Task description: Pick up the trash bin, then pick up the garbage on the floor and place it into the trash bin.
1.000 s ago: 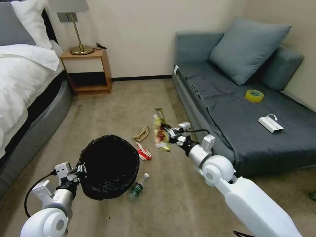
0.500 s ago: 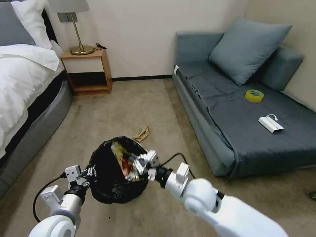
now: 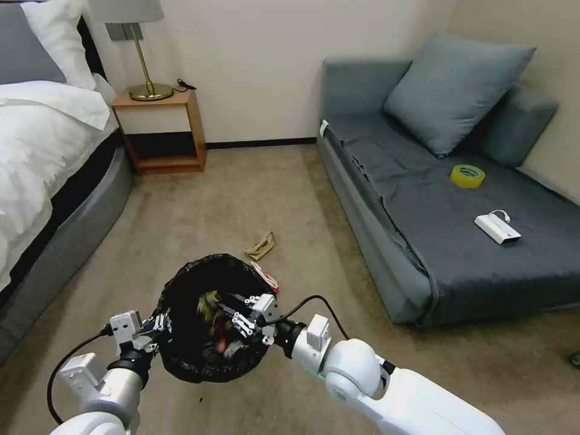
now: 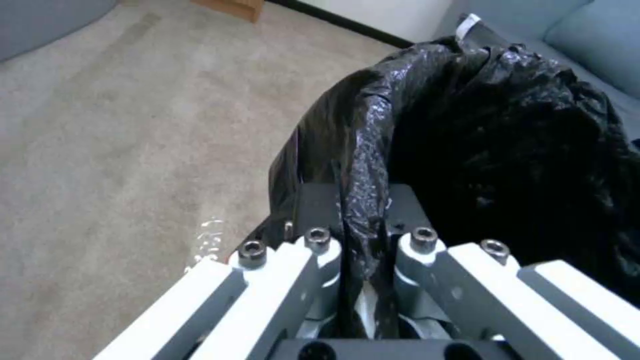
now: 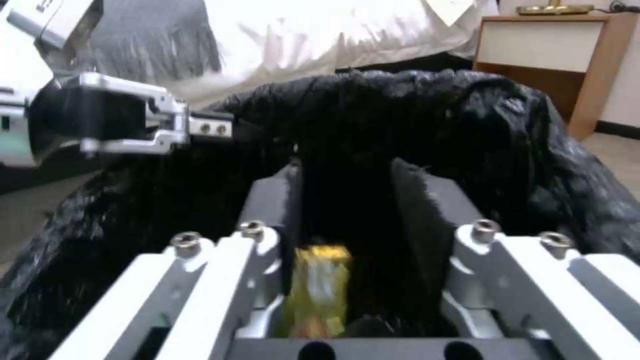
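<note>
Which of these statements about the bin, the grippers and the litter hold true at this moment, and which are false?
1. The left gripper pinches the rim of the round trash bin lined with a crinkled black bag. True.
2. The right gripper is over the sofa. False: it is above the bin's opening.
3. The right gripper's jaws are apart, with the gold-brown snack wrapper below them. True.
4. The crumpled tan paper scrap is in the bin. False: it lies on the carpet beyond it.
5. The yellow tape roll is on the floor. False: it sits on the grey sofa.

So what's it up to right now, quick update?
Left gripper clamped on trash bin rim. Right gripper open over bin, snack wrapper dropping in. Nothing blocking.
</note>
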Controlling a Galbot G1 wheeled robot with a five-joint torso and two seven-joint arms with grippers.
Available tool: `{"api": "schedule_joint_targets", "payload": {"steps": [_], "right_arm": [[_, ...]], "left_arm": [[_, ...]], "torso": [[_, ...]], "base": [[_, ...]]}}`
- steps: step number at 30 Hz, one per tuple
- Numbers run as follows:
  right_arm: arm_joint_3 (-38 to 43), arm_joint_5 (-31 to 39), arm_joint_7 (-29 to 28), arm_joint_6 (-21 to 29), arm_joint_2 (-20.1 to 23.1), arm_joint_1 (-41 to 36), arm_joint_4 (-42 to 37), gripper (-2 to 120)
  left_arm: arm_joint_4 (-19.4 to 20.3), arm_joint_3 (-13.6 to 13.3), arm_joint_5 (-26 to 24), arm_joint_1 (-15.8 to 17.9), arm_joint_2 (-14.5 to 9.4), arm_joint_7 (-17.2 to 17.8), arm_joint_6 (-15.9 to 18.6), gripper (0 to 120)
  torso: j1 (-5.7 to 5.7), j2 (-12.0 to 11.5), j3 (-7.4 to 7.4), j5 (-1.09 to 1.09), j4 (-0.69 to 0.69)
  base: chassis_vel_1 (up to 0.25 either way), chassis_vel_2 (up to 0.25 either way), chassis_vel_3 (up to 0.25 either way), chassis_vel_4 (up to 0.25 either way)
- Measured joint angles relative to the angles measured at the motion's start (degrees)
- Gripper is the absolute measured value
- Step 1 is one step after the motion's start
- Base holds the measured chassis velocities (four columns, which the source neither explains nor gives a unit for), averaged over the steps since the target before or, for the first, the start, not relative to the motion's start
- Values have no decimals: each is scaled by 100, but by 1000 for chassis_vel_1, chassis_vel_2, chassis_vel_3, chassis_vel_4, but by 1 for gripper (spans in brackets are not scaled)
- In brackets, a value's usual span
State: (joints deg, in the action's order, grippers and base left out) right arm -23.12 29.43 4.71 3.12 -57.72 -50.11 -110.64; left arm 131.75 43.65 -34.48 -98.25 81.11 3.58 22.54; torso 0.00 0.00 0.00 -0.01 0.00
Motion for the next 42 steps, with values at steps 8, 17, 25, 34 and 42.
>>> {"api": "schedule_joint_targets", "payload": {"steps": [8,17,25,34,42], "right_arm": [[469,-224,-150,-162,140,-226,-271,67],[2128,-1775,-720,-625,124,-1671,-739,98],[3604,-2415,-840,-1021,-477,-3564,-1048,100],[3833,-2752,-805,-1162,-928,-4387,-1122,100],[3753,-2757,-738,-1047,-889,-4331,-1126,100]], "left_arm": [[-70,20,9,203,28,40,-41,5],[-293,364,65,523,20,80,-98,5],[-392,713,-93,809,-105,86,-94,5],[-388,861,-279,878,-153,111,-61,5],[-337,963,-388,836,-182,110,-56,5]], "torso": [[0,0,0,1,1],[0,0,0,0,2],[0,0,0,1,-2],[0,0,0,0,0],[0,0,0,0,1]], "base": [[0,0,0,0],[0,0,0,0],[0,0,0,0],[0,0,0,0],[0,0,0,0]]}}
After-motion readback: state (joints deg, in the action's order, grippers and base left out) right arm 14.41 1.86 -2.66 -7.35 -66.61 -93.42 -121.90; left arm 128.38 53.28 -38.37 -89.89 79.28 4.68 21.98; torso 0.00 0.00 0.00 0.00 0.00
